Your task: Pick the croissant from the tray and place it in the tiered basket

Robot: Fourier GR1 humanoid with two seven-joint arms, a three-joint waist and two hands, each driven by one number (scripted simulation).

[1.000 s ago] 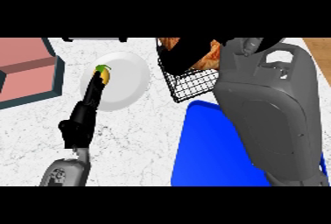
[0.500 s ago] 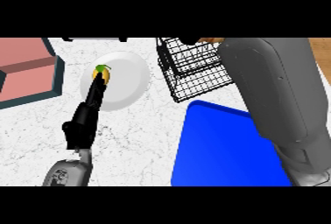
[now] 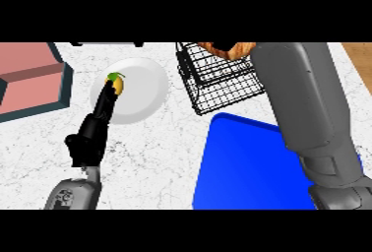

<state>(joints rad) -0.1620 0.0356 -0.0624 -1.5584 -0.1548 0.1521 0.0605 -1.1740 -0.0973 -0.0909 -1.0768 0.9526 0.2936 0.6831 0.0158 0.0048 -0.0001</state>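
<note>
The brown croissant shows at the view's top edge, over the upper tier of the black wire tiered basket. It sits at the end of my right forearm, which stretches up from the lower right. Only a dark sliver of my right hand shows, against the croissant; the rest is cut off. The blue tray lies below the basket with nothing on its visible part. My left hand rests open at the left, fingers straight, tips over the white plate.
A small yellow-green fruit lies on the plate at my left fingertips. A pink box with a teal rim stands at the far left. A wooden strip runs along the counter's upper right.
My right arm has stretched farther away, bringing the croissant down over the basket's upper tier. The left hand has stayed still.
</note>
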